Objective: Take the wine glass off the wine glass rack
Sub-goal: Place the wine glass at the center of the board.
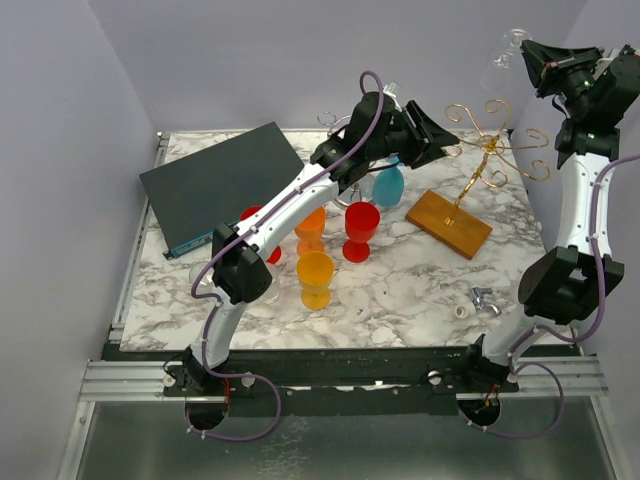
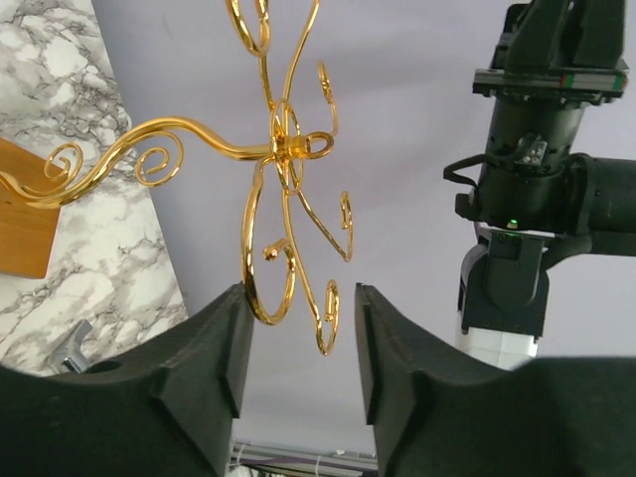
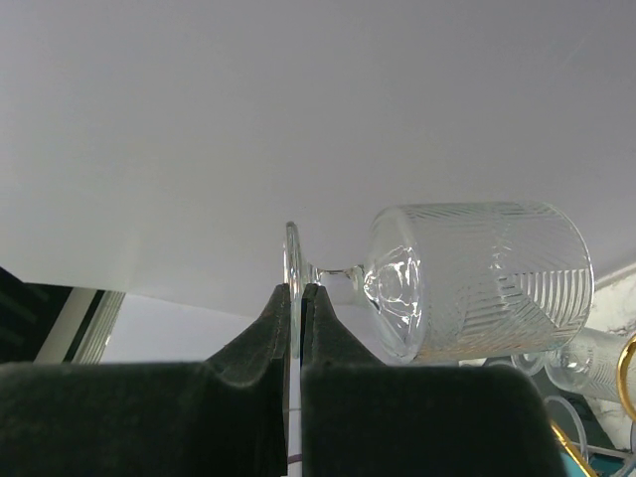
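No text, brand, number or sign can be read in any view. The wine glass (image 3: 477, 278), far right, carries an etched line pattern only, with no lettering. The dark flat box (image 1: 225, 182), far left, has a blue strip along its near edge, and any marking on it is too small to read. The right arm (image 2: 537, 189), seen from the left wrist, has a narrow band with small red and green marks that cannot be read.

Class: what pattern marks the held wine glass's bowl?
Clear wine glass, fine etched diagonal lines; right wrist view shows it best.
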`<state>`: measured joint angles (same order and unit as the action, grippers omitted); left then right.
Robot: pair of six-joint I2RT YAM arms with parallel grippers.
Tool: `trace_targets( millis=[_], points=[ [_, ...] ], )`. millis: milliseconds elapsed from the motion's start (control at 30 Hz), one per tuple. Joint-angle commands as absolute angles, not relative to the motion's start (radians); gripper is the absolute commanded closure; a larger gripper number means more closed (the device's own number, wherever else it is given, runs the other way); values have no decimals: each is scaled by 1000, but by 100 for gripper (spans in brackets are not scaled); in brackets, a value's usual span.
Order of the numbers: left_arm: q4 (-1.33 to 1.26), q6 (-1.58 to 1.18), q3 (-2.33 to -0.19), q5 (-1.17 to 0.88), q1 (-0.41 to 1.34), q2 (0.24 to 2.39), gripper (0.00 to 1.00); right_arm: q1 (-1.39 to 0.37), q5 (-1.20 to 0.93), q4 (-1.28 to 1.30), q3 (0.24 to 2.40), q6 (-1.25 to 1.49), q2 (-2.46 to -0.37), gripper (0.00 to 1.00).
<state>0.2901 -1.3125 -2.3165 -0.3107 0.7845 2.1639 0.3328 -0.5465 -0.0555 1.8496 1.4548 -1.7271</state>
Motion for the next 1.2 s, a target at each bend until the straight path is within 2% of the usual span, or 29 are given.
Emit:
trace_targets(
  millis=[0, 367, 733, 933, 1167],
  points=[
    [235, -1296, -2310, -322, 778, 2106, 46, 328, -589, -96, 1863, 1447, -1629, 99],
    [208, -1217, -2149, -306, 775, 1960, 23, 328, -645, -89, 1833, 1449, -1545, 100],
    [124, -1155, -1988, -321, 723, 1813, 24, 328, -755, -122, 1807, 1557, -1495, 99],
    [-161, -1191, -1833, -464, 635, 1743, 24, 275, -792, -194, 1776, 1684, -1475, 99],
    [-378, -1262, -1810, -572, 593, 1772, 24, 98, -739, -210, 1767, 1745, -1475, 99]
  ],
)
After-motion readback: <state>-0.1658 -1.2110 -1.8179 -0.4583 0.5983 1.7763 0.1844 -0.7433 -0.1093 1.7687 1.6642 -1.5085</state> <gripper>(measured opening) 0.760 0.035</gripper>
